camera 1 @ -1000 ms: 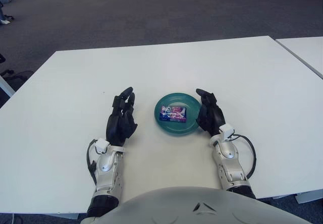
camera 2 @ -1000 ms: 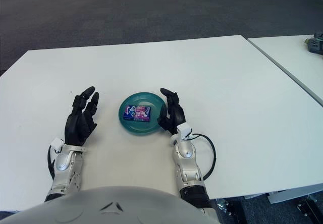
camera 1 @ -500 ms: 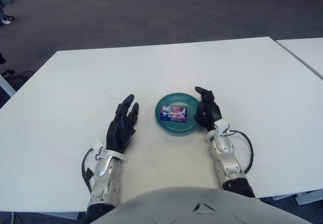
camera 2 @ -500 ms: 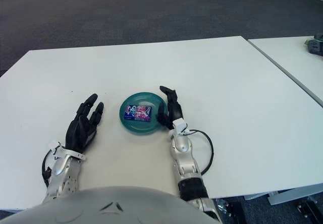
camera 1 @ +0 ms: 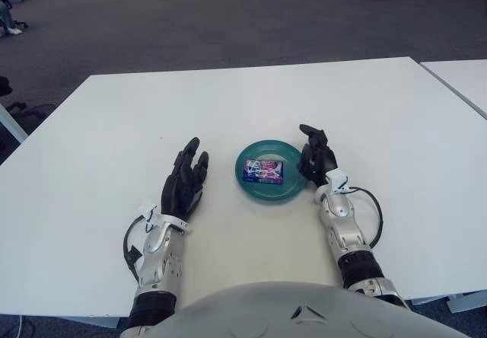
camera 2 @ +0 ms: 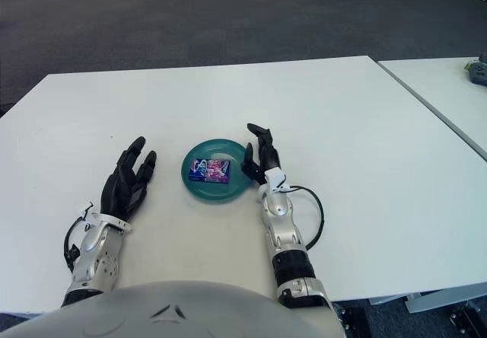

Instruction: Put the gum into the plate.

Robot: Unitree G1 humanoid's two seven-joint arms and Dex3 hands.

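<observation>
A blue and pink gum pack (camera 1: 263, 172) lies flat inside the round teal plate (camera 1: 251, 187) near the middle of the white table. My right hand (camera 1: 316, 155) stands just off the plate's right rim, fingers relaxed and empty. To the left of the plate my left hand (camera 1: 185, 185) shows over the table with its fingers stretched out, holding nothing.
The white table (camera 1: 380, 110) stretches wide on all sides of the plate. A second white table (camera 1: 464, 79) stands to the right across a narrow gap. Dark carpet lies beyond the far edge.
Both forearms have stayed in roughly the same place. The right hand has shifted slightly right off the plate's rim; the gum stays in the plate.
</observation>
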